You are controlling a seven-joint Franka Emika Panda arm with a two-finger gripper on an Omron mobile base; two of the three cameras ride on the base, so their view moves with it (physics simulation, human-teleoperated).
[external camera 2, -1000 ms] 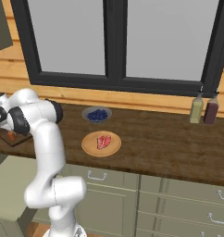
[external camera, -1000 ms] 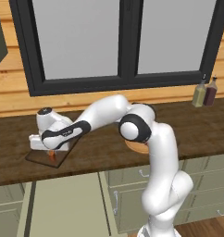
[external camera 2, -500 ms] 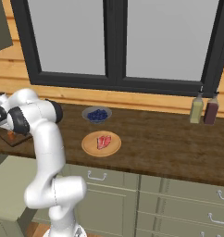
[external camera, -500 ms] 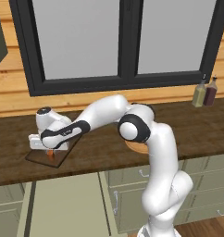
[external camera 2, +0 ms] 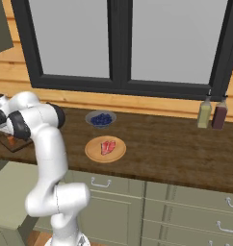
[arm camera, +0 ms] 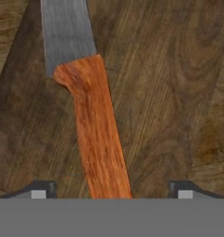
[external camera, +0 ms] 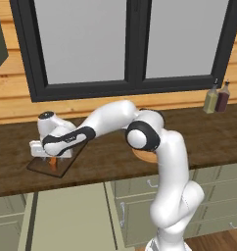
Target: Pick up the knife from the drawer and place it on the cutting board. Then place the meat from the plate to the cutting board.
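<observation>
In the left base view, at middle left, the hand [external camera: 51, 156] is low over the board [external camera: 61, 164] on the surface [external camera: 106, 159].

In the right base view, the meat [external camera 2: 108, 147] lies on the plate [external camera 2: 95, 153] at centre.

In the hand view, the knife [arm camera: 93, 134] lies flat on the board, and the fingers [arm camera: 40, 190] stand wide apart, not touching its handle.

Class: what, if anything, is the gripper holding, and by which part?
Nothing. The gripper is open, jaws apart either side of the knife handle lying on the board.
</observation>
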